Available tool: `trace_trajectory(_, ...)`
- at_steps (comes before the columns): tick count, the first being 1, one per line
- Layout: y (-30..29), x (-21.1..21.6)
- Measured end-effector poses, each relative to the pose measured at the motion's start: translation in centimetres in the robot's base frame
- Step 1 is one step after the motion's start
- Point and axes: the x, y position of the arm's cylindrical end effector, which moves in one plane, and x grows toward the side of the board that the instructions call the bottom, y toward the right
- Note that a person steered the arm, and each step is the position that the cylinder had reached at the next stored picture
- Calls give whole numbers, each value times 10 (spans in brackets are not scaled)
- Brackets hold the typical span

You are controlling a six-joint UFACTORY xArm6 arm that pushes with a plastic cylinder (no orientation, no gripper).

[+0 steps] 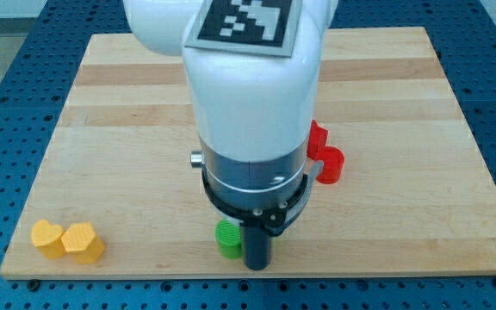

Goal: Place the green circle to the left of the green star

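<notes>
1. My tip (256, 263) sits near the board's (127, 112) bottom edge, touching or just beside the green circle (227, 238) on that block's right.
2. Two red blocks (325, 157), touching each other, lie at the arm's (252, 103) right, partly hidden by it.
3. A yellow heart (46, 238) and a yellow hexagon (83, 243) touch at the bottom left.

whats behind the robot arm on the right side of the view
Two red blocks poke out at the view's right of the arm, one partly covered. Anything else behind the arm, such as the green star, is hidden. My tip sits just right of the green circle.
</notes>
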Motion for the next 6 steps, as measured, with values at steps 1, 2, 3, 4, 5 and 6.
trace_trajectory(1,30,-26)
trace_trajectory(2,49,-33)
trace_trajectory(3,34,-6)
trace_trajectory(4,-12,-3)
trace_trajectory(5,-42,-17)
trace_trajectory(6,-40,-42)
